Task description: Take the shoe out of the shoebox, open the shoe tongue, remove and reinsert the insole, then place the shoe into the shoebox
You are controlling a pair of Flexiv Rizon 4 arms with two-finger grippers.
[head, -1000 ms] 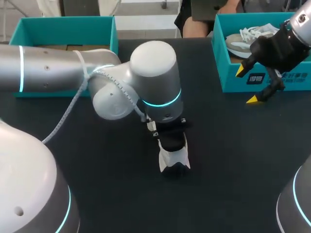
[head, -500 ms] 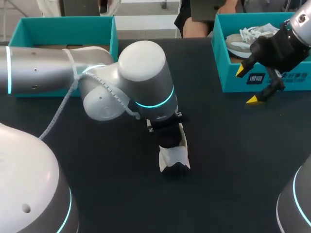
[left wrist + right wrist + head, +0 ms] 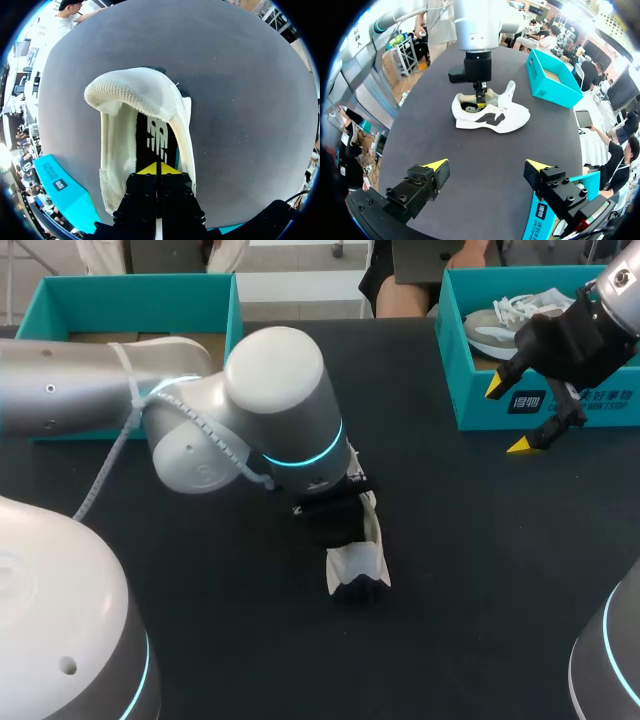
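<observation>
At mid-bench, my left end effector, pinched closed inside the white mesh sneaker, has leaned left. I judge it is starting to lift the black insole. My right end effector hangs open.

Bright, even light falls from above. The dark matte desk takes it without glare, while the glossy shell of the left arm carries soft highlights. The pale shoe casts only a faint, narrow shadow
</observation>
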